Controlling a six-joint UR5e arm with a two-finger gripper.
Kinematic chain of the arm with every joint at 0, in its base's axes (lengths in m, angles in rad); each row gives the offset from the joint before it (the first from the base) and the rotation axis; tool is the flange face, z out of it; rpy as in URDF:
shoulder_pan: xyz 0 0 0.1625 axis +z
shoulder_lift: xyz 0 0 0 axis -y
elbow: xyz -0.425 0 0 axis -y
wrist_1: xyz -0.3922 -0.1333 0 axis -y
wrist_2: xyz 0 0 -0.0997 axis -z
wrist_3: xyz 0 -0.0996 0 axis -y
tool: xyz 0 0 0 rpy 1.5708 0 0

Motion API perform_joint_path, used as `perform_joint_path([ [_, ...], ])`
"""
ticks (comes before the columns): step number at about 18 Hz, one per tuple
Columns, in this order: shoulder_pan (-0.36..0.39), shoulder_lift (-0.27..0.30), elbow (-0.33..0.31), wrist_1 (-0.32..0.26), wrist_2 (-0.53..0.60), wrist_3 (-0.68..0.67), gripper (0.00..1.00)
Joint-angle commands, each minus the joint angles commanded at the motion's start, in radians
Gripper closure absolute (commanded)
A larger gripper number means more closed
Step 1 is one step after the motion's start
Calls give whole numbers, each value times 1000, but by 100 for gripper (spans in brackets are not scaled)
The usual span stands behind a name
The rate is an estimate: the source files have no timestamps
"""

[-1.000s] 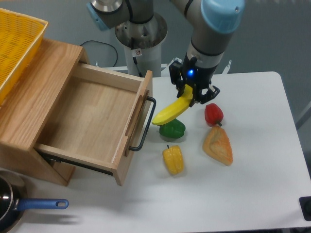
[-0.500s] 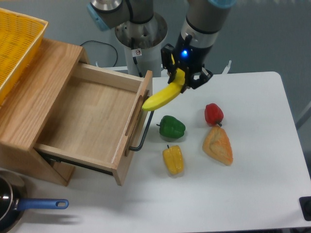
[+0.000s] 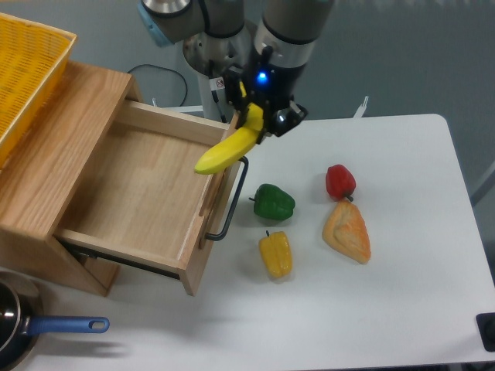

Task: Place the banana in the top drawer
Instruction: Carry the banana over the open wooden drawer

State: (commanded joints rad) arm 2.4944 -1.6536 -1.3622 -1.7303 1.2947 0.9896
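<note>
The pincer (image 3: 256, 117) pinches the banana (image 3: 228, 148) by its upper end, its long axis slanting down-left from the pincer, free tip hanging over the open top drawer (image 3: 147, 189).

Single fixed camera, high, in front of table (image 3: 402, 309), looking down and across toward arm base (image 3: 224, 58) at far edge. Mid distance: whole tabletop visible, drawer (image 3: 147, 193) left of base, basket (image 3: 27, 73) cropped at upper left corner.
</note>
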Motion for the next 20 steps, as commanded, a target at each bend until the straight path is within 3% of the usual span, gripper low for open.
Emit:
perform_joint_path([
  [12,-120,-14,-28,86,11,-247,56],
  [15,-135,-14,-52,123,29,-258,55],
  [20,-164,-23,-63,127,63,-264,55],
])
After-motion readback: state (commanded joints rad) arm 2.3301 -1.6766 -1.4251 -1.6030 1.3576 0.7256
